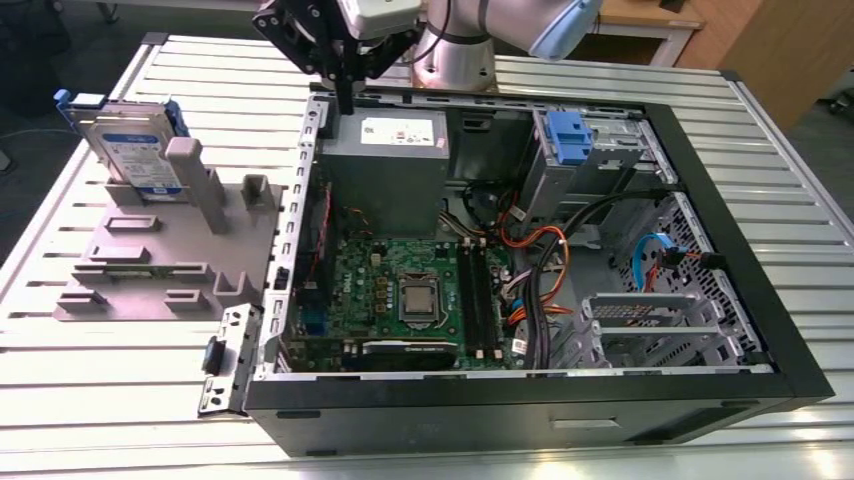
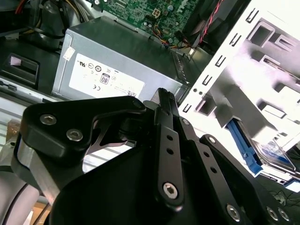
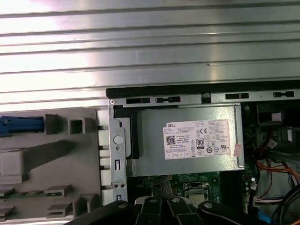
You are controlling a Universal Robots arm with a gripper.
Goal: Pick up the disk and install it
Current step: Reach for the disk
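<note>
1 disk (image 1: pixel 134 140) stands in its rack (image 1: pixel 140 238), gripper (image 1: pixel 344 100) well apart.

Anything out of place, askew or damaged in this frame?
Nothing stands out. The disk stands upright in its grey holder beside the open computer case, and the gripper hangs over the case's edge holding nothing.
</note>
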